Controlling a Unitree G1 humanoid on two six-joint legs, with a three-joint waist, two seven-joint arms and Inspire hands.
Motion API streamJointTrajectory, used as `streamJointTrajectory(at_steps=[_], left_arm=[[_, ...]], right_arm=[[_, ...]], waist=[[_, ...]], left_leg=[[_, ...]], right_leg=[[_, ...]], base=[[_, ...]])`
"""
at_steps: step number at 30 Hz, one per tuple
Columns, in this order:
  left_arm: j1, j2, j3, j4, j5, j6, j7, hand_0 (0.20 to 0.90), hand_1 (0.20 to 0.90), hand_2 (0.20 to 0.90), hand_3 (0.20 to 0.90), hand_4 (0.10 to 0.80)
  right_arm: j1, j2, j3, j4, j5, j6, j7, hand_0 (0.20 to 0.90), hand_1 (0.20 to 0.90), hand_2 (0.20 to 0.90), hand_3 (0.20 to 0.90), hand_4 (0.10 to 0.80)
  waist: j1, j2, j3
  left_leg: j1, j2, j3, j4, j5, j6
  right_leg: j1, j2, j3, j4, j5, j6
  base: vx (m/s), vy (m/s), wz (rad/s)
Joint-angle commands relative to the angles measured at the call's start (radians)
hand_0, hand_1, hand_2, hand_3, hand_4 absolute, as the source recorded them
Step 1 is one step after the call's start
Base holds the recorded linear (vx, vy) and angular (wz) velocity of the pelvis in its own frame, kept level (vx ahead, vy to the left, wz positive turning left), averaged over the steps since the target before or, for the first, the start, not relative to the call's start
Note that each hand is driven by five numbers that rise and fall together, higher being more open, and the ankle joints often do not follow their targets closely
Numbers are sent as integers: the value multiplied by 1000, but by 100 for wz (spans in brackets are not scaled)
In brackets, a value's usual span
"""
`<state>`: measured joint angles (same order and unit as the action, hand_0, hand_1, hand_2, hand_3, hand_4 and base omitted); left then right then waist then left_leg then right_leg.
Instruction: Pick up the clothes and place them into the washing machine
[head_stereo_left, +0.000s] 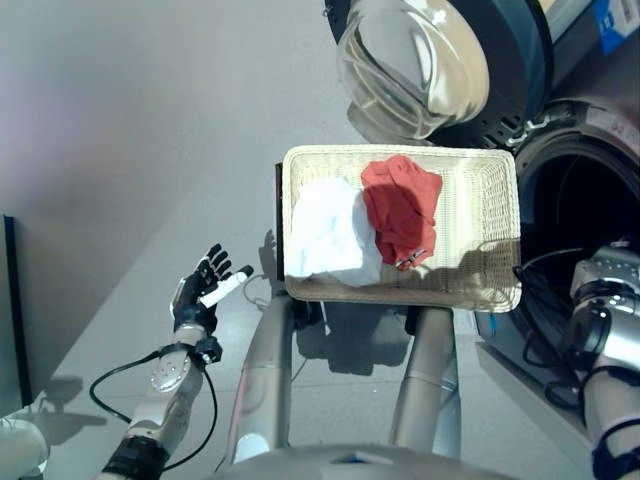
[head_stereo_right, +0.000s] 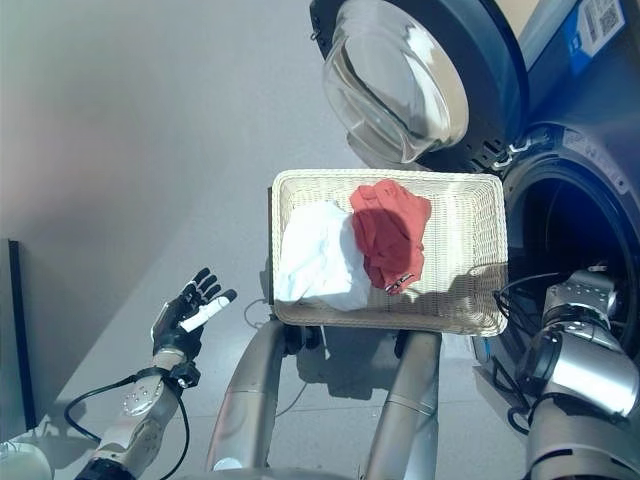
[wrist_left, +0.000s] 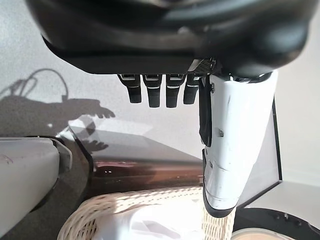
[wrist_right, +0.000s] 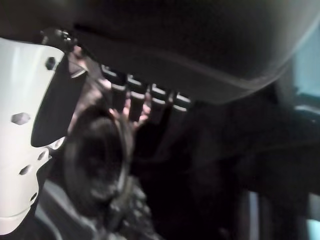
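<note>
1. Cream woven wicker basket, rectangular, sits in the middle of the head views, just beside the machine's opening.
2. Two garments lie in the basket: a crumpled white cloth on its left side and a crumpled red cloth at centre, touching, the red one overlapping the white one's right edge. The basket's right part is bare weave.
3. Front-loading washing machine with dark body at the right of the head views. Its round door of clear glass in a dark ring stands swung open above the basket's far edge. The drum opening is dark; nothing can be made out inside from the head views.
4. Left hand, dark with a white thumb cover, hangs over the grey floor well to the left of the basket. Fingers are spread and straight, holding nothing. Its wrist view shows the basket rim and white cloth past the fingertips, not touching them.
5. Right hand shows only in its own wrist view, against a dark interior. Its fingers read roughly straight there; no cloth visible between them. In the head views only the right forearm appears, at the drum opening.
6. Both garments are in the basket, not in the drum.
</note>
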<state>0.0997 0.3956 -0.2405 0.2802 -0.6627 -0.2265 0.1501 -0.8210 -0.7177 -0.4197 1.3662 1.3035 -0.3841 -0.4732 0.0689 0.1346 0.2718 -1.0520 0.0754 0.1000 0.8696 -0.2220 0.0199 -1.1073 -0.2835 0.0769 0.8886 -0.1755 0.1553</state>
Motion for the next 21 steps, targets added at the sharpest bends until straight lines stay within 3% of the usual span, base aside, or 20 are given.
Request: streamJointTrajectory(at_steps=[1, 6, 8, 9, 16, 21], left_arm=[[-9, 26, 59, -46, -9, -82, -6, 900, 900, 900, 900, 800], [-18, 13, 74, -27, 7, -89, -4, 900, 900, 900, 900, 800], [-19, 14, 77, -21, 12, -90, -4, 900, 900, 900, 900, 800], [-22, 14, 80, -16, 16, -93, -6, 900, 900, 900, 900, 800], [-49, 3, 94, 63, 78, -100, -7, 900, 900, 900, 900, 800], [-54, -7, 113, 109, 110, -104, -4, 900, 900, 900, 900, 800]], right_arm=[[36, -21, 81, -28, -119, -8, 46, 900, 900, 900, 900, 800], [88, 147, 165, -79, -244, 16, 66, 900, 900, 900, 900, 800], [87, 161, 176, -80, -268, 20, 60, 900, 900, 900, 900, 800], [88, 172, 197, -82, -302, 32, 66, 900, 900, 900, 900, 800], [143, 292, 259, -157, -412, 30, 80, 900, 900, 900, 900, 800], [200, 331, 265, -197, -455, 19, 79, 900, 900, 900, 900, 800]], waist=[[-5, -13, -25], [-9, -36, -5], [-6, -38, -8], [-5, -42, -1], [-8, -74, 5], [-14, -98, 2]], left_leg=[[80, 51, -60, -32, -30, -102], [99, 40, -57, -55, 0, -93], [121, 42, -57, -64, -22, -95], [121, 34, -55, -86, 13, -90], [223, 4, -57, -215, 63, -82], [311, -16, -70, -332, 107, -82]], right_leg=[[55, -2, 1, -51, 3, -26], [92, -2, -8, -102, 52, -29], [115, -2, -11, -109, 31, -23], [122, -5, -16, -139, 72, -23], [262, -17, -59, -300, 145, 0], [375, -26, -97, -439, 202, 15]], base=[[-24, 32, 5], [-62, 40, 3], [48, 7, 0], [-98, 50, 2], [18, 23, 6], [80, -11, 7]])
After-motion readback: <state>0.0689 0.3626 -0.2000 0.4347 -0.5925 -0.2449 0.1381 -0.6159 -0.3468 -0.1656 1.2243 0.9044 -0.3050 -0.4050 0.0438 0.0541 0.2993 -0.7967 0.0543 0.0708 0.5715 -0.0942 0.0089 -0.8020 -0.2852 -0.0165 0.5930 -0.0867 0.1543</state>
